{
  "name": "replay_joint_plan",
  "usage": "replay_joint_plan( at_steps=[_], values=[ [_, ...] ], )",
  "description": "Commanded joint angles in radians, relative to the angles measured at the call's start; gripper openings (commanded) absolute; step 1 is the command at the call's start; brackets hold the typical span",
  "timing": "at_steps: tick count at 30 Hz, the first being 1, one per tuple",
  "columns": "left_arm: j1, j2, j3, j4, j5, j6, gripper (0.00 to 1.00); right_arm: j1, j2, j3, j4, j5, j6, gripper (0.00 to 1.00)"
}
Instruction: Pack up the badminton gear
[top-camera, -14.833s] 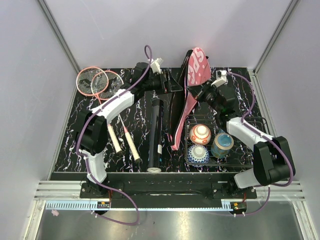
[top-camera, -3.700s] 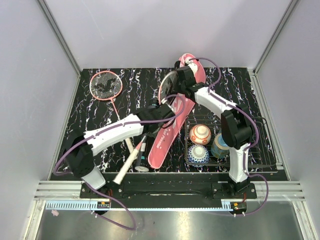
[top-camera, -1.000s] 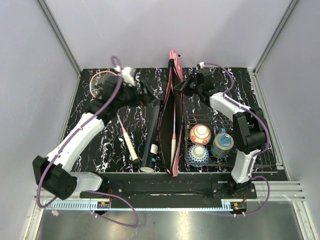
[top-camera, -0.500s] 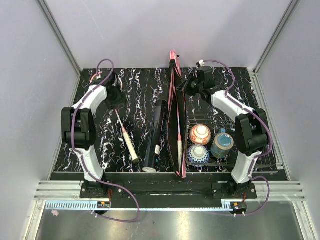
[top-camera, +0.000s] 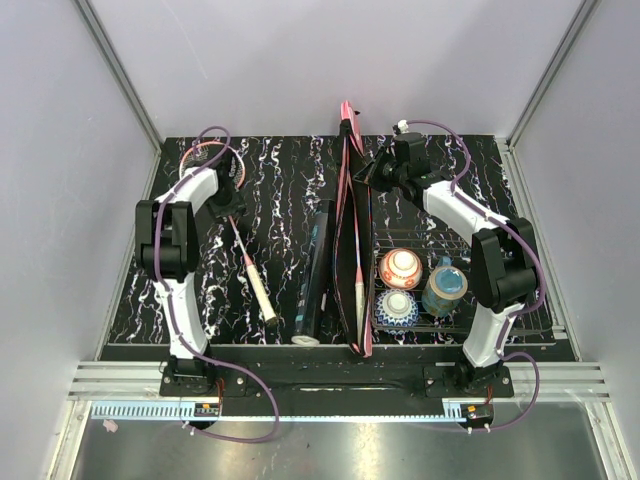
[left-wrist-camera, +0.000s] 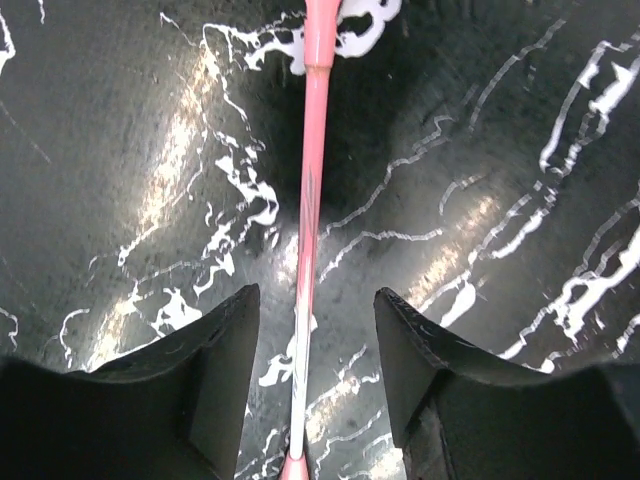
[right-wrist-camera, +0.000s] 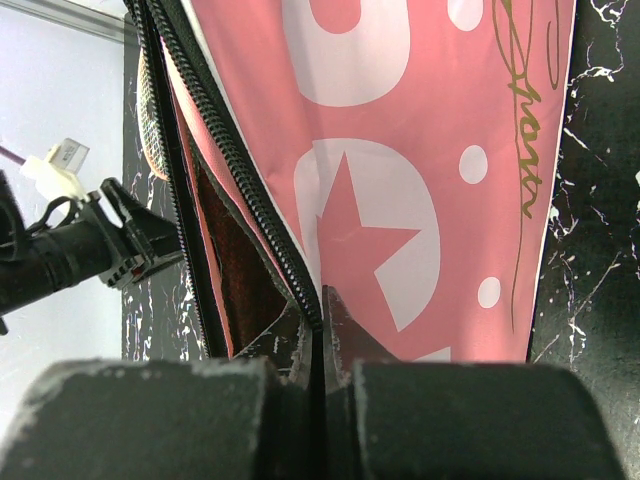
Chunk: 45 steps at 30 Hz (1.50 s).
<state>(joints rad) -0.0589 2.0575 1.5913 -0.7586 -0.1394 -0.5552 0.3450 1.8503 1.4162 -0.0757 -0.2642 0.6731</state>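
We log left claw (left-wrist-camera: 314, 300) spread, astride the racket (left-wrist-camera: 310, 200) shaft lying on the surface (left-wrist-camera: 120, 150); right claw (right-wrist-camera: 318, 305) pinched on the zipper edge of the pink cover (right-wrist-camera: 400, 200).

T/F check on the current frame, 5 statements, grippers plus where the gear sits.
1. The left gripper is open, with a finger on either side of the racket shaft. True.
2. The right gripper is open and clear of the pink cover. False: it is shut on the cover's zipper edge.
3. The black tube lies in the wire basket. False: it lies on the table, just left of the cover.
4. The basket holds a red-patterned bowl, a blue-patterned bowl and a cup. True.
5. The cover lies flat on the table. False: it stands on edge with its opening facing up.
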Motion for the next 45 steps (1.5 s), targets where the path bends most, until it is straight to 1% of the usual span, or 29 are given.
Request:
replay_joint_plan(
  at_steps=[1,3,6,8,9,10,12,13,16,17,20,22,25,26,27,28,29,30,31,32,33,36,37,38,39,40,41,43,45],
  values=[
    [0.007,0.059,0.084,-0.008,-0.057,-0.005,0.53,0.002,-0.053,0.035,-0.004,-0.006,-0.014,0.0],
    [0.007,0.072,0.093,-0.01,-0.071,-0.006,0.53,0.002,-0.049,0.036,-0.006,-0.007,-0.014,0.0],
    [0.005,0.095,0.101,-0.018,-0.081,-0.006,0.46,0.005,-0.043,0.038,-0.006,-0.007,-0.01,0.0],
    [0.005,0.107,0.09,-0.018,-0.091,-0.012,0.4,0.009,-0.04,0.043,-0.004,-0.004,-0.009,0.0],
    [0.005,0.11,0.082,-0.013,-0.083,-0.012,0.39,0.012,-0.039,0.044,-0.004,-0.003,-0.009,0.0],
    [0.007,0.118,0.079,-0.005,-0.066,-0.006,0.35,0.02,-0.036,0.047,-0.007,0.002,-0.013,0.0],
    [0.005,0.122,0.067,0.008,-0.036,0.004,0.21,0.029,-0.033,0.058,-0.013,0.016,-0.018,0.0],
    [0.007,0.125,0.068,0.013,-0.026,0.011,0.17,0.034,-0.028,0.062,-0.016,0.023,-0.018,0.0],
    [0.007,0.1,0.061,0.019,0.0,0.037,0.0,0.04,-0.014,0.075,-0.022,0.063,0.005,0.0],
    [0.007,0.078,0.052,0.025,0.0,0.043,0.0,0.04,-0.011,0.076,-0.024,0.086,0.019,0.0],
    [0.007,-0.051,0.006,0.059,0.021,0.057,0.0,0.043,0.015,0.102,-0.038,0.127,0.065,0.0],
    [0.007,-0.164,-0.014,0.068,0.052,0.067,0.0,0.042,0.033,0.125,-0.047,0.154,0.095,0.0],
    [0.007,-0.322,-0.077,0.128,0.202,0.116,0.0,0.042,0.052,0.159,-0.07,0.207,0.108,0.0],
    [0.007,-0.357,-0.109,0.139,0.284,0.13,0.0,0.042,0.055,0.167,-0.075,0.212,0.109,0.0],
    [0.007,-0.428,-0.131,0.149,0.325,0.135,0.0,0.042,0.061,0.173,-0.076,0.22,0.108,0.0],
    [0.005,-0.463,-0.158,0.166,0.419,0.147,0.0,0.042,0.066,0.187,-0.078,0.226,0.108,0.0],
    [0.007,-0.5,-0.215,0.203,0.458,0.15,0.0,0.043,0.072,0.194,-0.081,0.227,0.109,0.0],
    [0.007,-0.573,-0.246,0.218,0.49,0.155,0.0,0.042,0.082,0.202,-0.085,0.227,0.111,0.0],
    [0.002,-0.606,-0.272,0.229,0.538,0.159,0.0,0.042,0.089,0.219,-0.093,0.23,0.114,0.0],
    [-0.005,-0.667,-0.307,0.231,0.543,0.166,0.0,0.043,0.093,0.225,-0.095,0.232,0.117,0.0],
    [-0.022,-0.697,-0.321,0.22,0.531,0.173,0.0,0.043,0.104,0.234,-0.099,0.235,0.123,0.0],
    [-0.168,-0.789,-0.338,0.131,0.35,0.213,0.0,0.042,0.138,0.292,-0.117,0.252,0.131,0.0],
    [-0.265,-0.803,-0.337,0.108,0.237,0.218,0.0,0.043,0.145,0.305,-0.13,0.258,0.135,0.0],
    [-0.313,-0.816,-0.32,0.04,0.157,0.212,0.0,0.043,0.151,0.316,-0.136,0.258,0.137,0.0],
    [-0.358,-0.816,-0.308,0.001,0.08,0.204,0.0,0.042,0.158,0.334,-0.142,0.291,0.141,0.0],
    [-0.43,-0.815,-0.3,-0.03,-0.016,0.196,0.0,0.042,0.159,0.337,-0.147,0.301,0.146,0.0],
    [-0.459,-0.8,-0.281,-0.091,-0.061,0.19,0.0,0.042,0.161,0.342,-0.148,0.31,0.152,0.0],
    [-0.534,-0.777,-0.258,-0.148,-0.158,0.182,0.0,0.042,0.164,0.36,-0.166,0.342,0.164,0.0],
    [-0.579,-0.741,-0.225,-0.214,-0.236,0.175,0.0,0.042,0.177,0.394,-0.193,0.371,0.174,0.0]
  ],
)
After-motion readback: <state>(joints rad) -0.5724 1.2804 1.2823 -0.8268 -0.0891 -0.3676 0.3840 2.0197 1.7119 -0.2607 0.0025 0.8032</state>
